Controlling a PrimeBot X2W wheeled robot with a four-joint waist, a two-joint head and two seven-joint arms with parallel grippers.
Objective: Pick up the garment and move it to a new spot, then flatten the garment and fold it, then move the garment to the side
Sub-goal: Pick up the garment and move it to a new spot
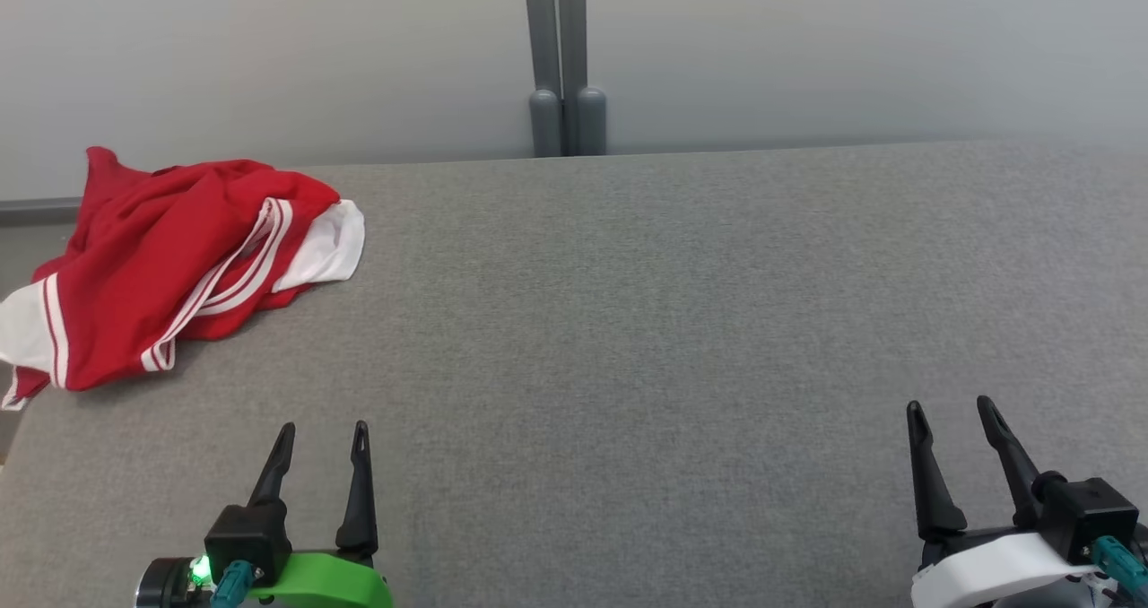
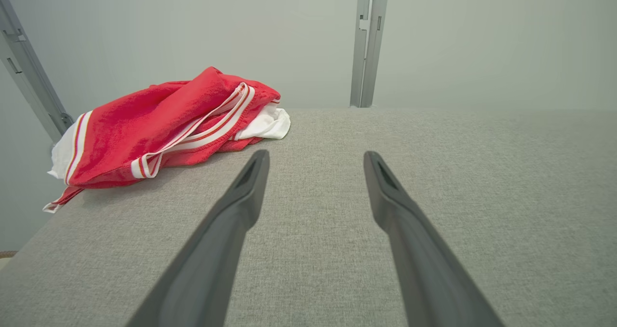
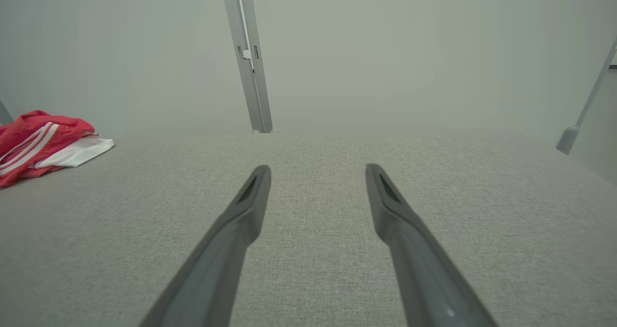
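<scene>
1. Grippers: our left gripper (image 1: 324,429) sits at the near edge with its two dark fingers spread wide and nothing between them. Our right gripper (image 1: 949,403) is just as wide and just as empty.
2. Both hover over bare grey table (image 1: 628,321), fingers pointing to 12 o'clock.
3. Outward from the left gripper, the red garment (image 1: 170,267) lies between 10 and 11 o'clock, apart from the fingertips. From the right gripper it is well apart, near 9 o'clock, across most of the table.
4. We judge the left arm the nearer one for the pick.
5. The crumpled heap runs long from about 8 o'clock to 2 o'clock, white-striped trim uppermost. Its 8 o'clock end seems to droop over the table's left edge.
</scene>
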